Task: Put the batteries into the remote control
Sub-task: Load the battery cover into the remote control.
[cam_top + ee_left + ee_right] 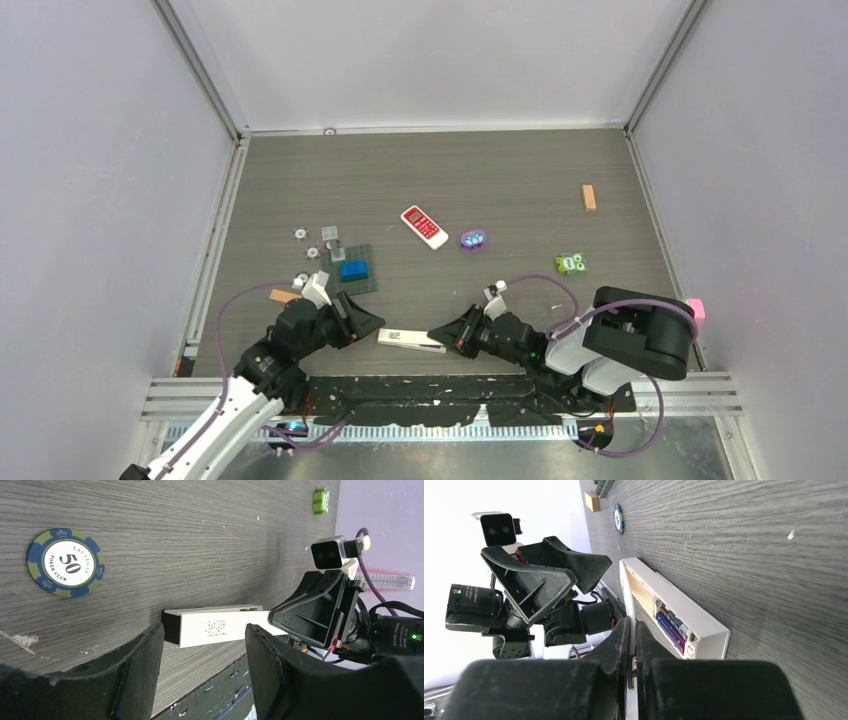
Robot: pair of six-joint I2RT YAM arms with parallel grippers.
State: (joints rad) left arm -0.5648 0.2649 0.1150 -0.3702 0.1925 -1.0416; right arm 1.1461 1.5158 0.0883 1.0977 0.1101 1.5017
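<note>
A white box lies on the table at its near edge, between the two grippers, with its compartment open and facing up. The batteries sit inside it at the box's right end, one of them blue-purple. The right gripper has its jaws pressed nearly together on the box's thin side wall. The left gripper is spread wide, one finger on each side of the box's left end. A poker chip lies left of the box, well apart.
</note>
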